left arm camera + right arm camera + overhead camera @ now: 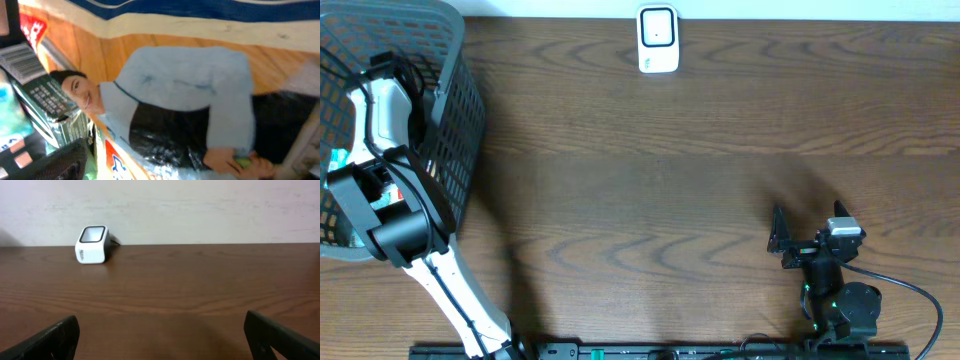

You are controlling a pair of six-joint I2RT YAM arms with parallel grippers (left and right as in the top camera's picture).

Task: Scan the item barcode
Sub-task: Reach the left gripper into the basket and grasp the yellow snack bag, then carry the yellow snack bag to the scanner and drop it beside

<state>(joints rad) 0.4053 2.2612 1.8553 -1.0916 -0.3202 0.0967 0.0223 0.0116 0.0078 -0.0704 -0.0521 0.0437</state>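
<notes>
Dark brown wood grain is covering the table [650, 170], seen from above. At its left end a grey mesh basket [460, 120] is sitting, and the left arm [382, 105] is reaching down into it, with the left gripper [378, 192] sitting low among the goods. Its wrist camera is looking closely at a printed package [190, 100] showing a smiling person in a pale blue shirt. A dark green box [47, 107] bearing a barcode [20, 60] is lying just beside it. Only one dark finger [65, 160] is showing, but that gripper's fingers are still well apart, not gripping. A white scanner [658, 38] is standing at the table's far edge, well apart from the basket. Near the right front, the right gripper [778, 238] is hovering with its fingers spread wide, holding nothing and facing the scanner.
</notes>
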